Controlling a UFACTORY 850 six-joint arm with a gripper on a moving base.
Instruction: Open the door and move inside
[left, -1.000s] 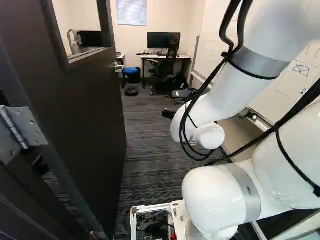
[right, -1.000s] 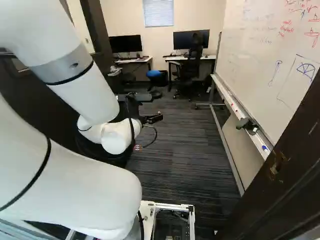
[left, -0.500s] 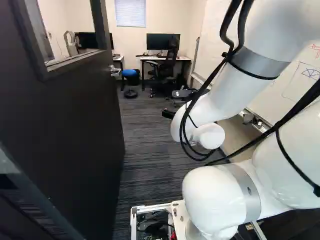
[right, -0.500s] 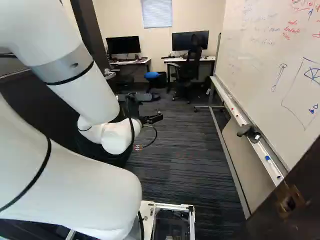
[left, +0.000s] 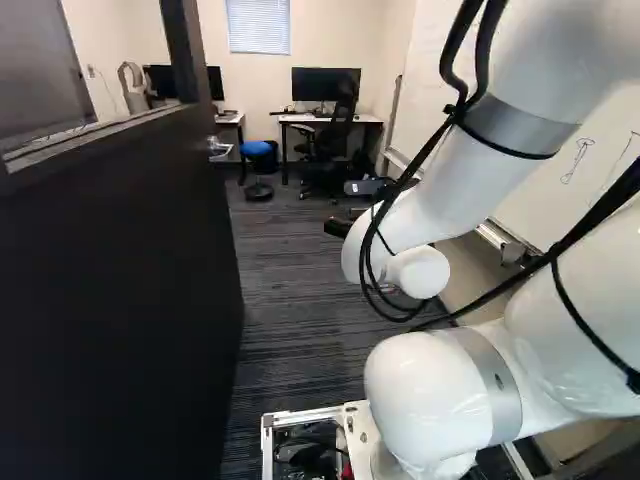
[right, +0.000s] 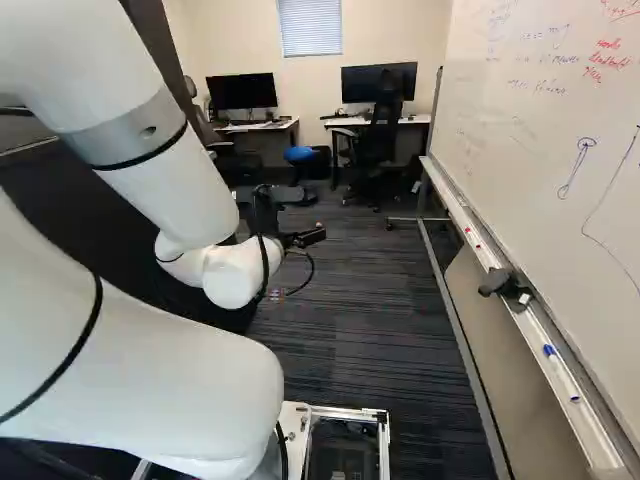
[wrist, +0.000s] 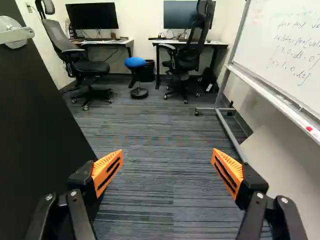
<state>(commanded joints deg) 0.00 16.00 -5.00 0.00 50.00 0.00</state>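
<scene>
Ahead of the arm in the right base view, my gripper (right: 305, 238) points into the room. The wrist view has the gripper (wrist: 167, 157) open, its orange-padded fingers wide apart over carpet with nothing between them. A dark door (left: 110, 290) with a window stands swung open along the left of the left base view. Its metal handle (left: 218, 148) is near the far edge. In the wrist view the door (wrist: 40, 125) is beside one finger, and its handle (wrist: 17, 36) lies ahead; neither finger touches them.
A whiteboard (right: 545, 130) with a marker tray (right: 535, 335) runs along the right side of the right base view. Farther in are two desks with monitors, office chairs (wrist: 187, 55) and a blue stool (wrist: 135, 62). Striped carpet (right: 370, 330) stretches between door and whiteboard.
The base has moved forward past the door frame: the hinge and the dark frame at the right have left view, and the whiteboard is nearer. The arm holds its pose against its lowest joint.
</scene>
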